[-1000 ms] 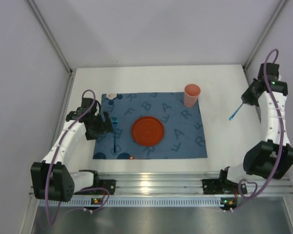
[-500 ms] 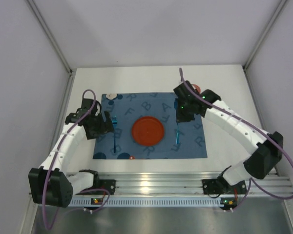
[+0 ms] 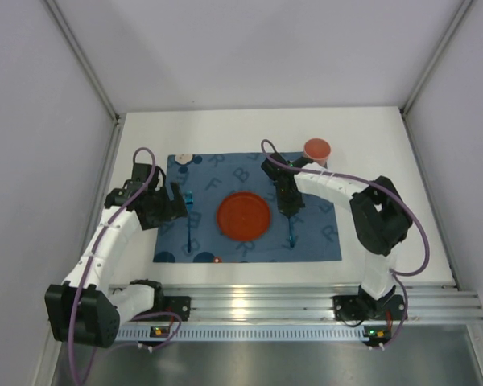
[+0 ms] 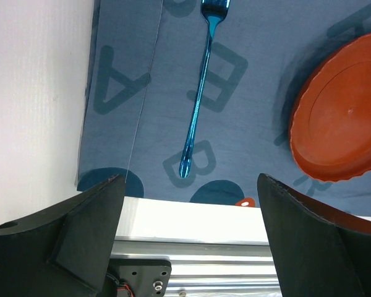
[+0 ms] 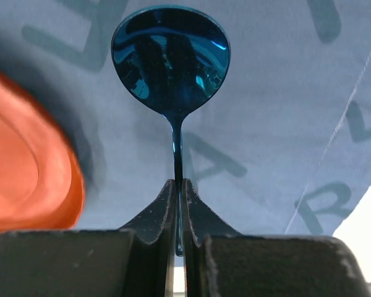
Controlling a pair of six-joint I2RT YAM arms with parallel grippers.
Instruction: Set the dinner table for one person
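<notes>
**Spoon pinched R of plate; fork lying on L**

The tabletop (image 3: 386,241) is the big white surface w/ an aluminium rail along its near edge. A blue lettered mat (image 3: 314,233) lies flat on its middle, w/ white showing round the cloth. An orange plate (image 3: 244,215) sits at the mat's centre.

The right tool (image 3: 288,211) is over the mat just R of the plate, clenched on the thin handle of a blue spoon (image 3: 291,232). In the R wrist view both fingers (image 5: 154,216) press the handle w/ no gap btwn them. The spoon's bowl points away from the tool, and the plate rim shows at the L edge. From above, the spoon runs roughly parallel to the mat's side edge, bowl toward the far side. Can't tell whether it touches the cloth or hangs just above it.

The left tool (image 3: 177,201) is at the mat's L side, jaws spread wide, grasping nothing. In the L wrist view its two dark fingers (image 4: 80,229) frame the scene. Btwn them a blue fork (image 4: 201,93) lies flat on the mat, apart from both fingers. Its tines face the far side and its handle tip is near the mat's near edge. The plate is to the fork's R, not touching.

A pink cup (image 3: 316,149) stands upright at the mat's far R corner, partly hidden by the R arm. Can't tell if it's on cloth or bare tabletop.
</notes>
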